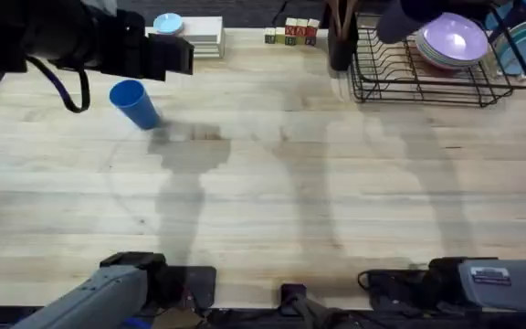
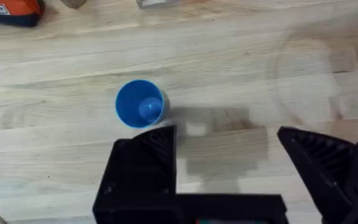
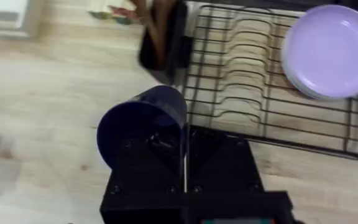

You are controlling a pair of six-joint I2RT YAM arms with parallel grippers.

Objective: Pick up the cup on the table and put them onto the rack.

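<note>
A light blue plastic cup (image 2: 140, 104) stands upright on the pale wooden table (image 1: 272, 192), just beyond my left gripper (image 2: 229, 146), fingers spread apart. My right gripper (image 3: 185, 149) pinches a dark blue plastic cup (image 3: 143, 127) by its rim beside the black wire rack (image 3: 260, 93), which holds several plates, a lilac one on top.

Both arms were matte black with grey housings near their bases — the left base (image 1: 108, 292) grey and rounded, the right base (image 1: 505, 281) grey with a small white label. A black cable (image 1: 62, 91) looped beneath the left arm. The left tool (image 2: 229, 155) had blocky black ribbed fingers.
</note>
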